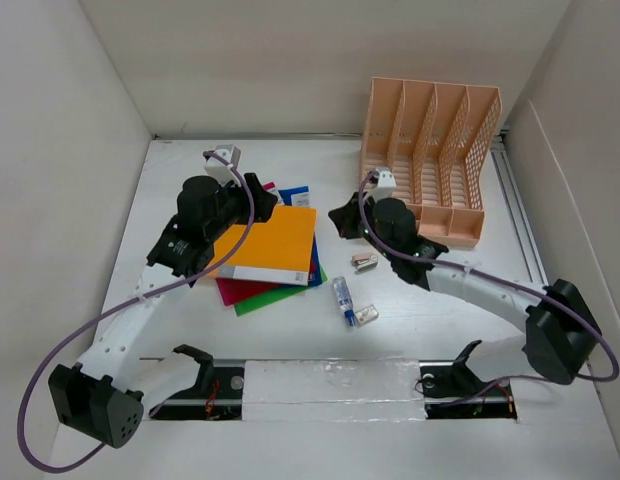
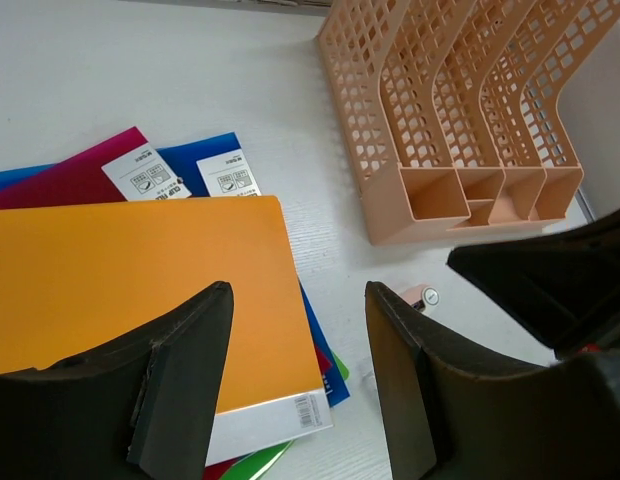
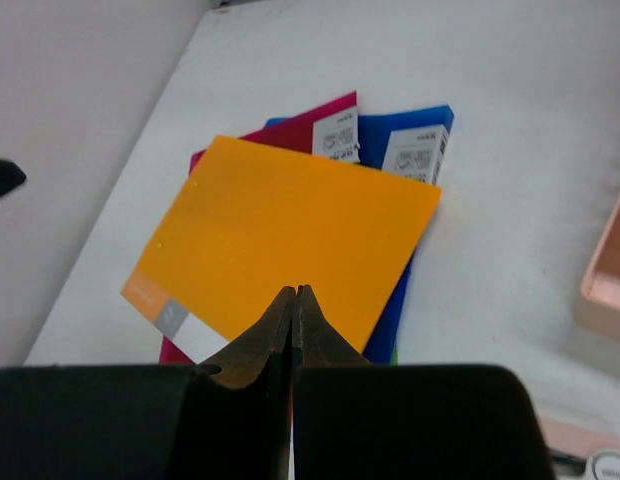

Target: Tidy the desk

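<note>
The desk (image 1: 440, 330) is a white tabletop. A stack of folders lies left of centre: an orange one (image 1: 270, 245) on top, with blue (image 2: 215, 160), magenta (image 2: 70, 180) and green (image 1: 265, 298) ones under it. My left gripper (image 1: 258, 192) is open and empty, hovering over the stack's back left part; in the left wrist view (image 2: 298, 290) its fingers straddle the orange folder's (image 2: 120, 290) right edge. My right gripper (image 1: 340, 218) is shut and empty, just right of the stack. In the right wrist view (image 3: 295, 290) its tips point at the orange folder (image 3: 290, 230).
A peach slotted file rack (image 1: 430, 150) stands at the back right. A small pink item (image 1: 364, 262), a blue-white tube (image 1: 343, 295) and another small item (image 1: 366, 314) lie right of the folders. A taped rail (image 1: 330, 385) runs along the near edge. White walls surround the desk.
</note>
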You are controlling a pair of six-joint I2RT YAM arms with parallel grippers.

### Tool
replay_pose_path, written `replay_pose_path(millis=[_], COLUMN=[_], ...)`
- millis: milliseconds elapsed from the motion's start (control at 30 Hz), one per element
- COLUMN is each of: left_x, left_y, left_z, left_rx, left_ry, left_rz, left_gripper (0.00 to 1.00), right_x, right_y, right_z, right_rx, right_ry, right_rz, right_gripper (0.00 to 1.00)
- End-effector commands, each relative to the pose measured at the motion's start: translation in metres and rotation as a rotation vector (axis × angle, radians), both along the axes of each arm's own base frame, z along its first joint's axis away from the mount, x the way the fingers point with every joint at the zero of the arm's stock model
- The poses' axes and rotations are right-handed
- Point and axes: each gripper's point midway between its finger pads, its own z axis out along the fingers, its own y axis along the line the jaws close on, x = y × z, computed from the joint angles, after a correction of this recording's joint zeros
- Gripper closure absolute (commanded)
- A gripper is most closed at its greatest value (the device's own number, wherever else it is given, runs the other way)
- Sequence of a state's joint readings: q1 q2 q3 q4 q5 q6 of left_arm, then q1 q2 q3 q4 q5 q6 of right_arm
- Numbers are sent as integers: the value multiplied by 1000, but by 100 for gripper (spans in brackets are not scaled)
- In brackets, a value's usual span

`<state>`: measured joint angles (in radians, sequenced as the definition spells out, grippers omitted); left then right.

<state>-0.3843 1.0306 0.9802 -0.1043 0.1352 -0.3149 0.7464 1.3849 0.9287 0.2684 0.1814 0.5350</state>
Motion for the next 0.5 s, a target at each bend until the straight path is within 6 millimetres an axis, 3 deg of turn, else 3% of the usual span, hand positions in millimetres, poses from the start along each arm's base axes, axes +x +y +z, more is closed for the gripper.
replay_pose_path(millis=[0, 67, 133, 167, 233, 267, 333, 367, 433, 467], left_x=[0, 0, 1, 0, 1, 1, 2, 2, 0, 0], left_y=[-3, -3, -4, -5, -6, -6, -5, -6, -7, -8], left_z=[11, 11, 9, 9, 9, 9, 8, 7, 7, 9], left_rx=[-16, -15, -11, -12, -14, -14, -16, -13, -17, -20], left_ry=[-47, -50, -43, -43, -45, -45, -44, -39, -39, -48], left_rz=[-22, -23, -29, -34, -37, -37, -31, -35, -43, -48], left_gripper=[48, 48, 48, 49, 50, 51, 54, 62, 68, 76], right_x=[-13, -32, -55, -58, -76, -78, -91, -95, -107, -110], right_y=[-18, -26, -44, -46, -62, -64, -71, -75, -80, -82], right_z=[4, 1, -30, -19, -45, -38, -55, -60, -72, -78], right_rx=[32, 69, 45, 69, 20, 33, -25, -48, -91, -105], right_ry=[-25, 18, 92, 73, 128, 111, 170, 190, 236, 255], right_rz=[-60, -37, -35, -34, -32, -30, -23, -20, 3, 6], right_gripper=[100, 100, 100, 100, 100, 100, 100, 100, 100, 95])
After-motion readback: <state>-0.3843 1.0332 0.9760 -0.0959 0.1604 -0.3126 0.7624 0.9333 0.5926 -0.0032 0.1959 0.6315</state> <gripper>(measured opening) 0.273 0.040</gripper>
